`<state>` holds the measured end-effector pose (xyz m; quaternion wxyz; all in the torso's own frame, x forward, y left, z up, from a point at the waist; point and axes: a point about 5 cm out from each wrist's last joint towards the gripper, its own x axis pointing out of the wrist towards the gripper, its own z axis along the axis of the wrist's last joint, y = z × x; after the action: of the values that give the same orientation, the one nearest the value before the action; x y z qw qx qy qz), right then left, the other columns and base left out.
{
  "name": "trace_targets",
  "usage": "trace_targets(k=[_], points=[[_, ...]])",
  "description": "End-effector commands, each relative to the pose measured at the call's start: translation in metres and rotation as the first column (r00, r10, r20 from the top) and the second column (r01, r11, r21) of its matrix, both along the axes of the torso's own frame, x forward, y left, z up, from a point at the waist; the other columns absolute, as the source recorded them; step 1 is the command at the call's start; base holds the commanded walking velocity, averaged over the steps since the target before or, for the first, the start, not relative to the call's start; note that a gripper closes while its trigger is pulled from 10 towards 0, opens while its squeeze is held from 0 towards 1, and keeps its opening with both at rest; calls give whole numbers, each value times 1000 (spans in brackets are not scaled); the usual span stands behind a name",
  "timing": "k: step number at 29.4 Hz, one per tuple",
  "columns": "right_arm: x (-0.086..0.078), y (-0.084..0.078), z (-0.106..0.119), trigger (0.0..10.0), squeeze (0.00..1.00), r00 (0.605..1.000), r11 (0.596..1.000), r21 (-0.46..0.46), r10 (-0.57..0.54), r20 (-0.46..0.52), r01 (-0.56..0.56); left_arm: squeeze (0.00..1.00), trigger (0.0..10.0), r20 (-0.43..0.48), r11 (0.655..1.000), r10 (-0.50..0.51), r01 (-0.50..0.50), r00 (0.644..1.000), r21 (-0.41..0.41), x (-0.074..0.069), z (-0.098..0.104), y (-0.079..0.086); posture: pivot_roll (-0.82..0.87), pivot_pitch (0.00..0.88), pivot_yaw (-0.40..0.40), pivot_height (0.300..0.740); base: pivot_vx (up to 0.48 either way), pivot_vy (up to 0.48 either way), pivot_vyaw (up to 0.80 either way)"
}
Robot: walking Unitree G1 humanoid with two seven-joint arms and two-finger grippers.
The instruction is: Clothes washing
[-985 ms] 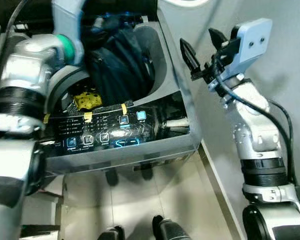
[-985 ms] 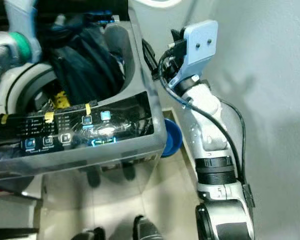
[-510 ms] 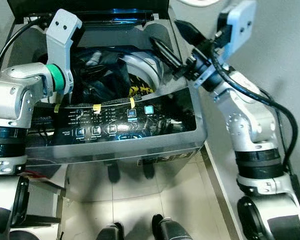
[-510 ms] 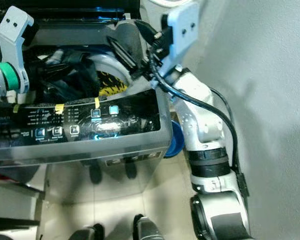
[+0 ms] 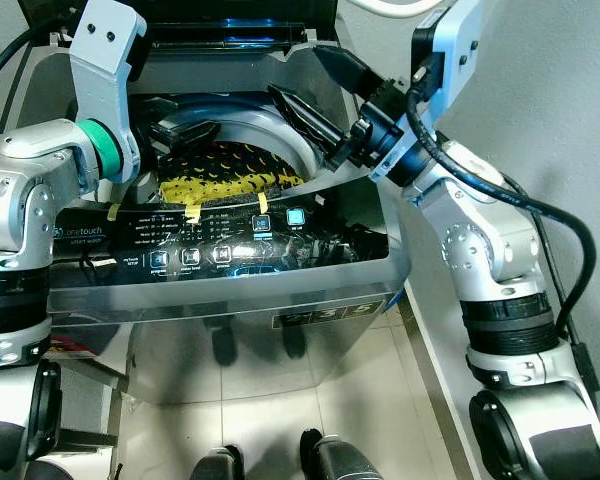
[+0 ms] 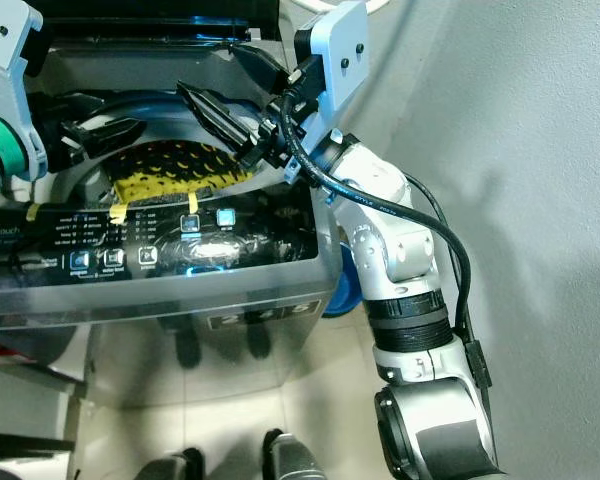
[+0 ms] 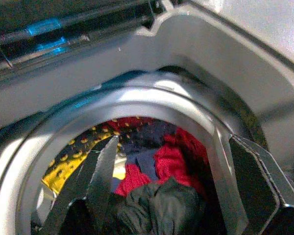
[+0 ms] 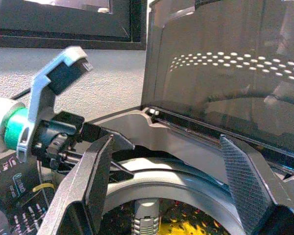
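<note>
Since the earlier frame the dark garment had left my grippers and the drum mouth. My left gripper [image 5: 180,118], fingers spread and empty, hung over the washing machine [image 5: 380,270] drum; the clothes [image 7: 152,161] lay directly beneath it. My right gripper [image 5: 315,90], likewise spread and empty, hovered at the drum's right rim, farther from the pile.

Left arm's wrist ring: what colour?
Green, on the left arm's wrist ring, clearest in the left eye view.
</note>
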<state>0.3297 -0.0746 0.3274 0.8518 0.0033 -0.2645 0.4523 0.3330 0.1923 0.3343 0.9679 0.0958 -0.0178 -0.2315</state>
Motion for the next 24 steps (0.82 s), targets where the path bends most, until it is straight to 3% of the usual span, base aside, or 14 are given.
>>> trace_targets(k=[1,2,3,4,7,8,11,14,17,19,20,21,23,24], points=[[2,-1,2,10000,0,1000,998,55,-21,-3,21,0,10000,190,998,32,-40,981,43,-8,17,-3,78,113,-17,740,0,0,0],[2,-1,2,10000,0,1000,998,55,-21,-3,21,0,10000,190,998,32,-40,981,43,-8,17,-3,78,113,-17,740,0,0,0],[4,-4,3,10000,0,999,994,98,-44,-11,45,0,10000,312,995,17,-48,950,91,-15,26,-10,83,101,-19,740,0,0,0],[4,-4,3,10000,0,999,994,98,-44,-11,45,0,10000,312,995,17,-48,950,91,-15,26,-10,83,101,-19,740,0,0,0],[5,-13,9,10000,0,993,967,225,-119,-23,121,0,10000,542,984,-75,-24,837,174,-40,34,-38,89,69,-20,740,0,0,0],[5,-13,9,10000,0,993,967,225,-119,-23,121,0,10000,542,984,-75,-24,837,174,-40,34,-38,89,69,-20,740,0,0,0],[7,-23,10,10000,0,983,935,303,-177,-46,183,0,10000,615,984,-63,-55,786,170,-50,30,-50,94,52,-22,740,0,0,0],[7,-31,5,10000,0,967,909,330,-246,-67,254,0,10000,654,958,-77,-126,752,257,-52,14,-58,102,32,-22,740,0,0,0],[6,-32,-2,10000,0,957,899,331,-280,-74,289,0,10000,618,965,-80,-96,782,245,-50,3,-59,108,13,-21,740,0,0,0],[8,-35,-12,10000,0,939,876,340,-327,-104,342,0,10000,574,992,59,-111,817,57,-42,-1,-46,114,0,-24,740,0,0,0],[10,-36,-17,10000,0,926,862,338,-361,-115,378,0,10000,547,986,165,-155,821,-65,-37,0,-32,115,0,-27,740,0,0,0],[10,-36,-17,10000,0,926,862,338,-361,-115,378,0,10000,547,986,165,-155,821,-65,-37,0,-32,115,0,-27,740,0,0,0],[12,-37,-22,10000,0,908,845,336,-399,-124,417,0,10000,513,956,290,-222,808,-191,-33,-1,-15,116,0,-31,740,0,0,0],[12,-37,-22,10000,0,908,845,336,-399,-124,417,0,10000,513,956,290,-222,808,-191,-33,-1,-15,116,0,-31,740,0,0,0]])
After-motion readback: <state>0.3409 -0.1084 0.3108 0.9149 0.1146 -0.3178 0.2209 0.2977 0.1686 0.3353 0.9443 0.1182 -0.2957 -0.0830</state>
